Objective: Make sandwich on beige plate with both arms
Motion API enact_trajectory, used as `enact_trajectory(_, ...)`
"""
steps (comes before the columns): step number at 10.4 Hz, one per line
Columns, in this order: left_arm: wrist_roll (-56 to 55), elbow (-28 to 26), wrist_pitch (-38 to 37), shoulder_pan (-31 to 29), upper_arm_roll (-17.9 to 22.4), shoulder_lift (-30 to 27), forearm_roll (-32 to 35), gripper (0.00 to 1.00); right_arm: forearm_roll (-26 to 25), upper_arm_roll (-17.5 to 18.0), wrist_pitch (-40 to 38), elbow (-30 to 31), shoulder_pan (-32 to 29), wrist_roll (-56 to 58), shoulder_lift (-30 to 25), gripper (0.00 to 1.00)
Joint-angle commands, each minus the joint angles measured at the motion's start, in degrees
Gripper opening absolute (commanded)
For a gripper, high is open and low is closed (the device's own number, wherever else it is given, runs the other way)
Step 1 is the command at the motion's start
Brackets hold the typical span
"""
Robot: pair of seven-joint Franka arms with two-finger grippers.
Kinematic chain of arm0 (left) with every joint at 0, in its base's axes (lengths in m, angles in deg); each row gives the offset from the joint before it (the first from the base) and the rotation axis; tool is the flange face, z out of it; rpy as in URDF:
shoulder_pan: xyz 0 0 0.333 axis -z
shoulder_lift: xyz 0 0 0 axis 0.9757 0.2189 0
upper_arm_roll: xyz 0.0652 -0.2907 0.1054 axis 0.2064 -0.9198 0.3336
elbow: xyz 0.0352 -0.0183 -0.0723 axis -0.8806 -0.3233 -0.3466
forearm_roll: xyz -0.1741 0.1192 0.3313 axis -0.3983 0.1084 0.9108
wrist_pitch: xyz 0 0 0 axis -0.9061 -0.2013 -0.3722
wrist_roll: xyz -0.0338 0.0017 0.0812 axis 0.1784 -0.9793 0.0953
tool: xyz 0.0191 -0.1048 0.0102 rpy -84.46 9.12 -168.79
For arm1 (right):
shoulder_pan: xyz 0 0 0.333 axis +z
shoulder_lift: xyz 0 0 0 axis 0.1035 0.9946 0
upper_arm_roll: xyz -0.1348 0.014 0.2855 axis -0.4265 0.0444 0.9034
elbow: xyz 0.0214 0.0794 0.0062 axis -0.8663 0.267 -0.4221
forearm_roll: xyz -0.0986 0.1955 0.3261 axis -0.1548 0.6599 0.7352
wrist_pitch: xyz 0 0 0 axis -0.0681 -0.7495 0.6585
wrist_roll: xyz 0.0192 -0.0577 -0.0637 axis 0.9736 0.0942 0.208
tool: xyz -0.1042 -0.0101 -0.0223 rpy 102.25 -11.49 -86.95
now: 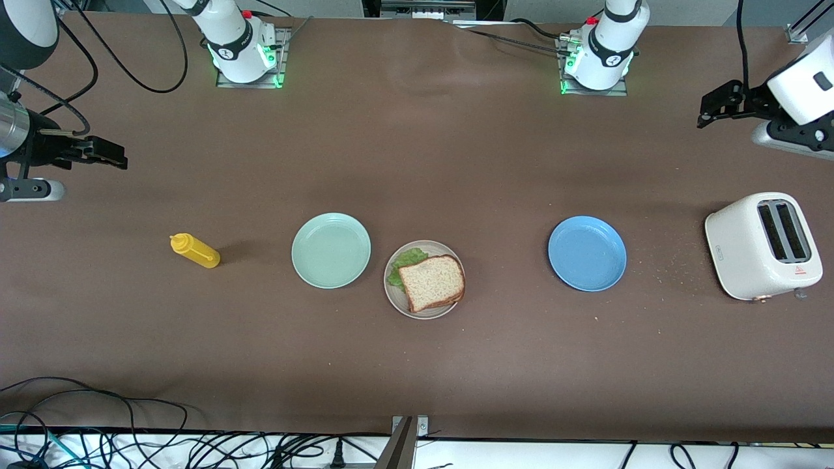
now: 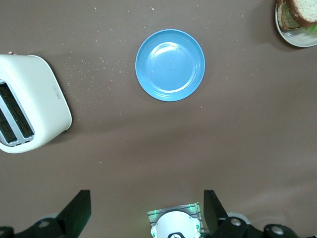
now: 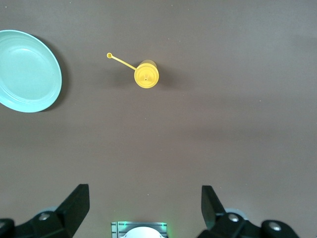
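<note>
The sandwich [image 1: 432,282] lies on the beige plate [image 1: 423,312] in the middle of the table. Its top is a speckled pale bread slice, and green lettuce [image 1: 405,262] pokes out at one side. The left wrist view catches the sandwich [image 2: 299,12] and the plate [image 2: 297,39] at its corner. My left gripper [image 1: 707,112] hangs open and empty, high over the left arm's end of the table; its fingers [image 2: 79,208] stand wide apart. My right gripper [image 1: 117,156] hovers open and empty over the right arm's end, well away from the plate.
A mint-green plate [image 1: 331,250] sits beside the beige one, toward the right arm's end, with a yellow squeeze bottle [image 1: 195,251] past it. A blue plate [image 1: 587,253] and a white toaster [image 1: 762,246] stand toward the left arm's end, crumbs between them.
</note>
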Motion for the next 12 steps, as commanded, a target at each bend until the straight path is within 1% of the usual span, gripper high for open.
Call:
enact_trajectory(1, 0.2, 2.6, -2.5, -0.3, 0.3, 4.0, -1.3, 1.0, 0.2, 0.2, -0.4, -0.1, -0.2, -0.6, -0.3, 1.0)
enact_trajectory(3, 0.2, 4.8, -2.5, -0.9, 0.4, 4.8, -0.4, 1.0, 0.2, 0.2, -0.3, -0.1, -0.2, -0.5, -0.1, 1.0)
enact_trajectory(12, 0.5, 4.9, -2.4, -2.2, 0.8, 5.1, -0.5, 1.0, 0.2, 0.2, -0.2, -0.2, -0.2, -0.2, 0.0, 1.0)
